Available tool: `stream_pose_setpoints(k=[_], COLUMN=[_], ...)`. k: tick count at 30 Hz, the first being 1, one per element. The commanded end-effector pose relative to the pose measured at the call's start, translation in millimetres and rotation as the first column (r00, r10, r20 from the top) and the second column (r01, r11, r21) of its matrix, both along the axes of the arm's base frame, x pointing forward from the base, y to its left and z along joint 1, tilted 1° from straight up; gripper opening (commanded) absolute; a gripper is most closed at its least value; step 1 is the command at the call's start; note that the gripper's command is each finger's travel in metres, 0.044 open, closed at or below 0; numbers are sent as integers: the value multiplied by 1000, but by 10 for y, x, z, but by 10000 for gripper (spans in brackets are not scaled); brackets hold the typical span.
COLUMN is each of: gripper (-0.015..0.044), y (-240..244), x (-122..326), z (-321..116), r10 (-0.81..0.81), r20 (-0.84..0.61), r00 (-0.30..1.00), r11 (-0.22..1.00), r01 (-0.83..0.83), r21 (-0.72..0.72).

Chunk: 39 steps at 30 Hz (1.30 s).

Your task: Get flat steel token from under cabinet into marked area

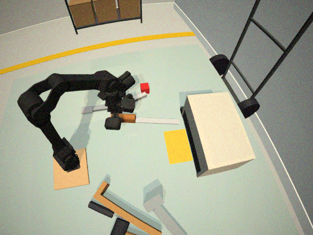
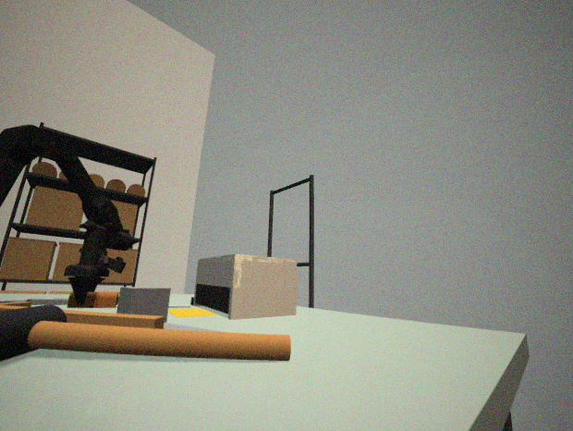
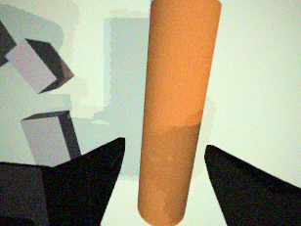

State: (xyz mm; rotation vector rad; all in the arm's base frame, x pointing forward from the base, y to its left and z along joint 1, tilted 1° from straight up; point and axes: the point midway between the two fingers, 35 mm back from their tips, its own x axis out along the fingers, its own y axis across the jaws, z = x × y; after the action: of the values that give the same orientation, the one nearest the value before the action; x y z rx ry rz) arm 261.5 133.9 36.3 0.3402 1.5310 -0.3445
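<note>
The cream cabinet (image 1: 222, 128) (image 2: 263, 287) stands at the right of the table, its dark slotted lower side facing the yellow marked area (image 1: 178, 146) (image 2: 190, 312). I cannot make out the token. A tool with a round orange handle (image 1: 130, 118) (image 2: 108, 299) (image 3: 178, 72) lies on the table, its flat pale blade (image 1: 156, 121) pointing toward the cabinet and ending short of it. My gripper (image 1: 115, 116) (image 2: 80, 303) (image 3: 164, 147) is open over the handle, one finger on each side, with gaps showing on both sides in the wrist view.
A red cube (image 1: 144, 87) lies beyond the gripper, beside the end of a pale grey bar (image 1: 141, 96) partly hidden by the arm. An orange angled bar (image 1: 126, 212), a black-gripped tool (image 1: 101, 209) and a grey block-headed tool (image 1: 153, 201) lie at the near side.
</note>
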Motion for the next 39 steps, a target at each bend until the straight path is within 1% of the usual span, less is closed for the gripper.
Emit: stream_pose_setpoints(k=[1, 4, 12, 15, 16, 39], gripper=[217, 139, 85, 6, 0, 0], y=[0, 0, 0, 0, 0, -153], x=[1, 1, 1, 1, 1, 302], z=[4, 4, 4, 4, 4, 8], r10=[0, 0, 0, 0, 0, -50], r20=[0, 0, 0, 0, 0, 5], r00=[1000, 1000, 1000, 1000, 1000, 999], r11=[1000, 1000, 1000, 1000, 1000, 999], r01=[0, 0, 0, 0, 0, 50], r21=[0, 0, 0, 0, 0, -1])
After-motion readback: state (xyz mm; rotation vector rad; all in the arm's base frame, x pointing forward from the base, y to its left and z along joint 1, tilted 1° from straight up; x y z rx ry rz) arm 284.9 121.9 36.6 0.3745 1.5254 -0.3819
